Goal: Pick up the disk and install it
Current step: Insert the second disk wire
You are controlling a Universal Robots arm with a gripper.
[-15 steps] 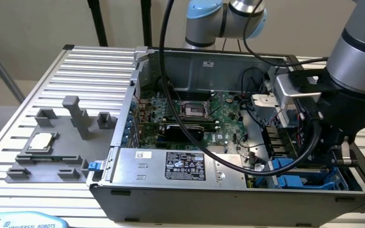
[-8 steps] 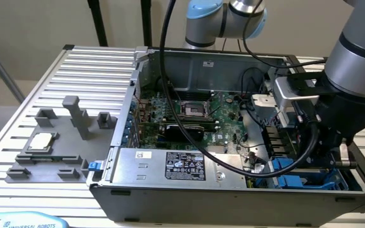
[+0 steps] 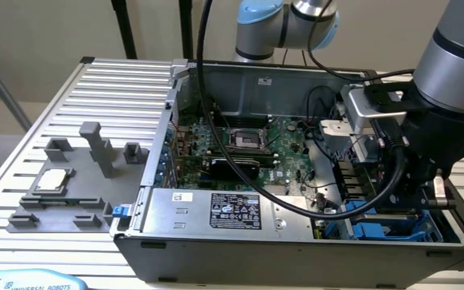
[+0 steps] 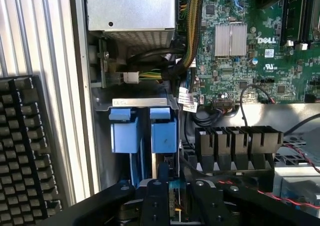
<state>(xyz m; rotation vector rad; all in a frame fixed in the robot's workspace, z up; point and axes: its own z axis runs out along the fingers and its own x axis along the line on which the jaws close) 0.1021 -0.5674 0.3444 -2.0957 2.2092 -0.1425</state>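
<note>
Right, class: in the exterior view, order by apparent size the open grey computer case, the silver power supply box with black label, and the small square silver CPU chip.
1. Open grey computer case
2. Silver power supply box with black label
3. Small square silver CPU chip

The arm (image 3: 458, 66) is a thick tube of brushed silver-grey metal ending in a black wrist section. Its joints, up at the back, wear pale blue caps (image 3: 260, 15) over rounded grey housings. A silver box-shaped camera block (image 3: 369, 109) with a black bracket is bolted to the wrist. Thick black cables (image 3: 215, 121) hang from the arm in long loops. In the wrist view, the gripper (image 4: 165, 201) is matt black, angular, with small screws on its body.
</note>
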